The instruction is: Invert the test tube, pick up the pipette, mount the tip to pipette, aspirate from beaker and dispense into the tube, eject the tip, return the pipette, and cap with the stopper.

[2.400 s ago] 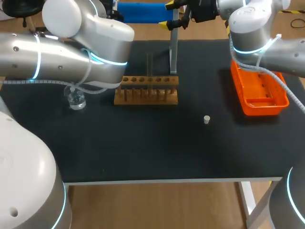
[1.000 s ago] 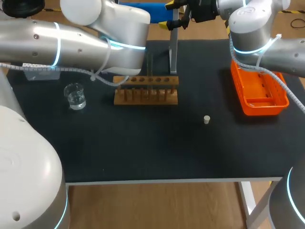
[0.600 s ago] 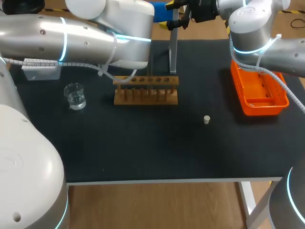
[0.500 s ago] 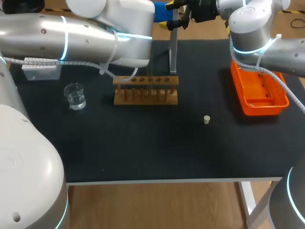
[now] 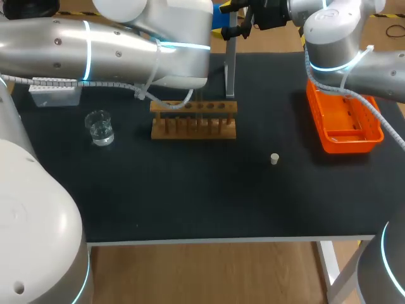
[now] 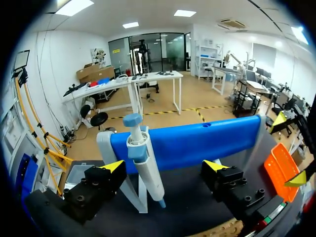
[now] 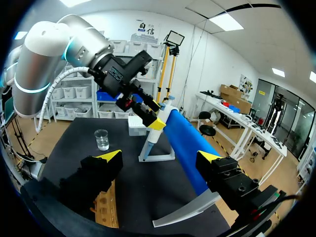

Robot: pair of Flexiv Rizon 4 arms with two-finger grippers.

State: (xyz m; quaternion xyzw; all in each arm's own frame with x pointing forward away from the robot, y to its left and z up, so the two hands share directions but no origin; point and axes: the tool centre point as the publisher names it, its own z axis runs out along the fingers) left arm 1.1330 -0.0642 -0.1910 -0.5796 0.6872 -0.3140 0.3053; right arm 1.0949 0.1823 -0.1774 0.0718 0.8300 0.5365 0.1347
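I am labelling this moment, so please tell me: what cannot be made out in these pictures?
Head view: the left arm hides the pipette, its stand and the left gripper.
Head view: the orange tray, contents too blurred to name.
Wrist views: the stopper is out of frame.

Wooden rack (image 5: 193,119), clear glass beaker (image 5: 100,127), matt tabletop (image 5: 190,190).

Bright, even ceiling light, glare on the left arm (image 5: 76,47), shadows seemingly faint.

head view | left arm (image 5: 95,50) hides left gripper (image 6: 164,166) and pipette (image 6: 147,173) | test tube not discernible
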